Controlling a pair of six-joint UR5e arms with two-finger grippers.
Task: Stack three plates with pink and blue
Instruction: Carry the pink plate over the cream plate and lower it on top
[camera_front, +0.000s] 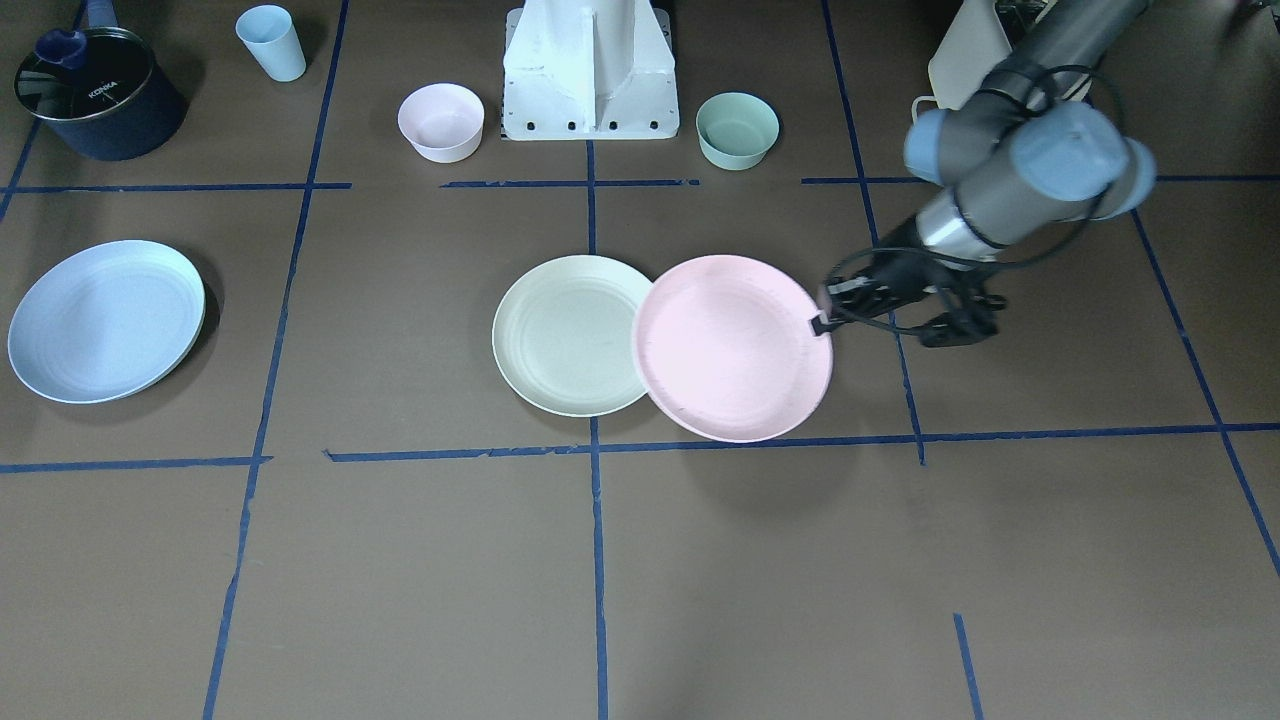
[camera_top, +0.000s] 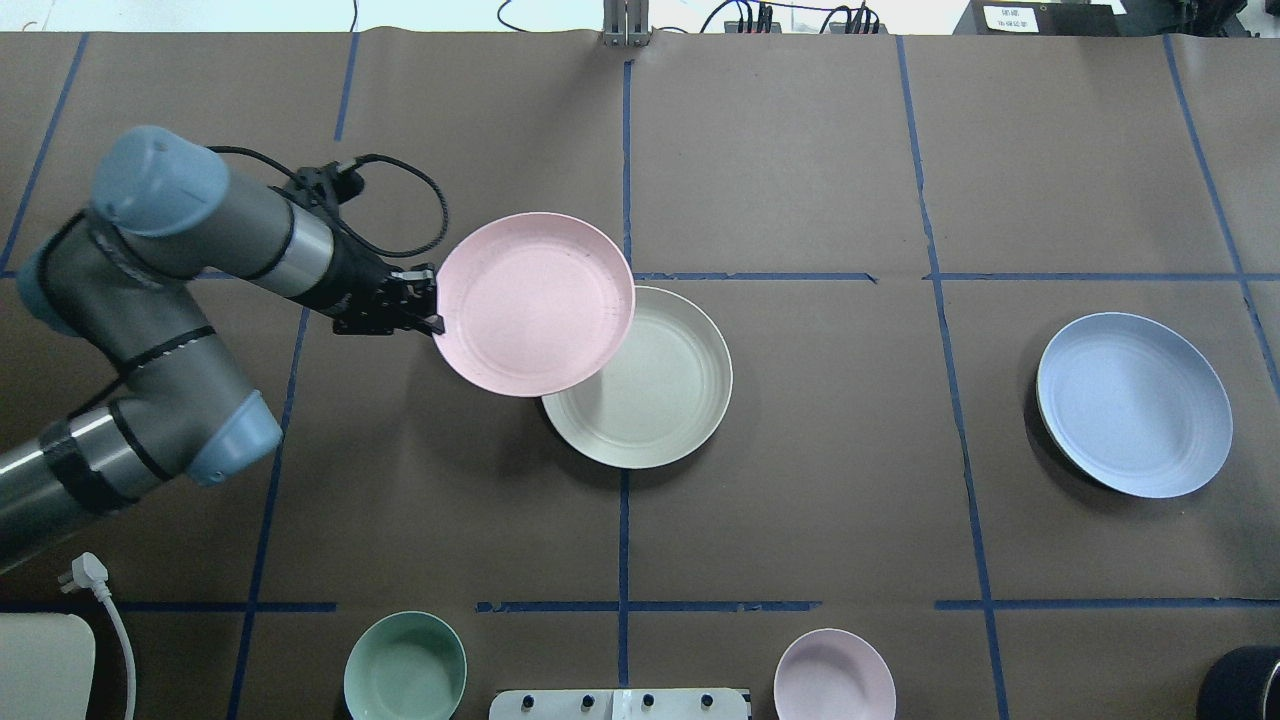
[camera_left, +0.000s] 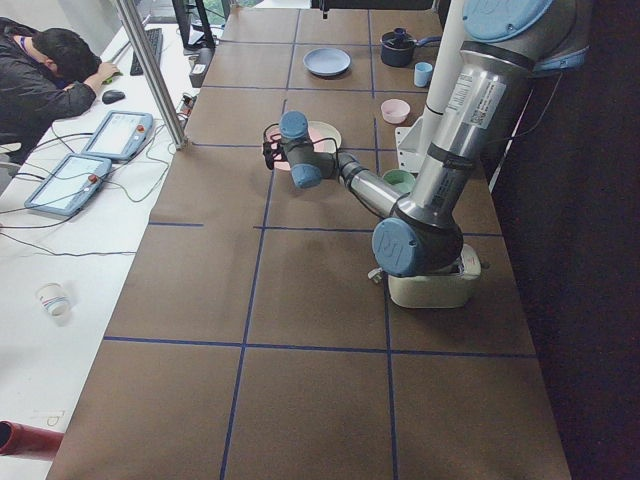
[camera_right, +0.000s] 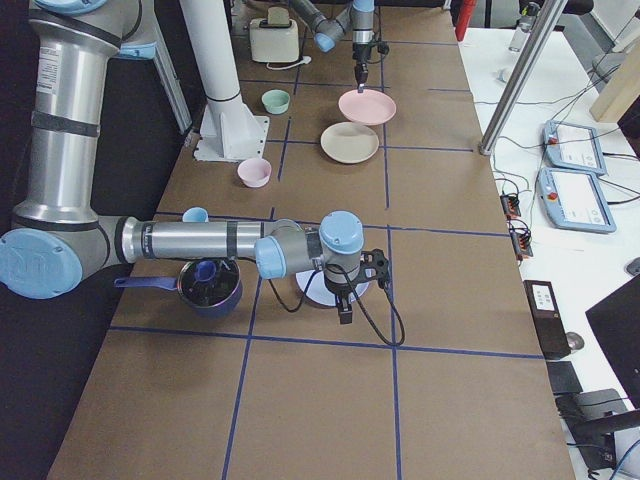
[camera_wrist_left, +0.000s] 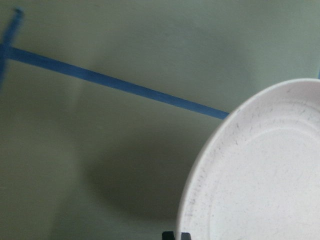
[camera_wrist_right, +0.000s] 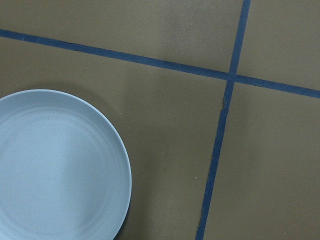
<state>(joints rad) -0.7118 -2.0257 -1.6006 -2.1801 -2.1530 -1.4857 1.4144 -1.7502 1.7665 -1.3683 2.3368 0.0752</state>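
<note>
Left arm (camera_top: 250, 250): my left jaws are closed on the rim of the pink plate (camera_top: 535, 303), one fingertip (camera_front: 818, 325) showing on the rim's upper side. The plate is held about level and clear of the bench (camera_front: 700, 580), throwing a shadow below it. Its far edge overlaps the near rim of the cream plate (camera_top: 660, 395), which lies flat on the bench. I cannot tell whether the two plates touch.

Blue plate (camera_front: 105, 320): flat on the bench, well apart from the cream plate, on my right side.

Right jaws: seen only in the side view, above the blue plate. They are open. The right wrist view shows part of the blue plate and crossing tape lines.

Containers: a pink bowl (camera_front: 441, 122) and a green bowl (camera_front: 737, 130) stand upright behind the cream plate, toward my base, with bare inner walls showing. A dark pot (camera_front: 95, 95) with its lid on and an upright blue cup (camera_front: 272, 42) stand well apart from the cream plate, to my right.
</note>
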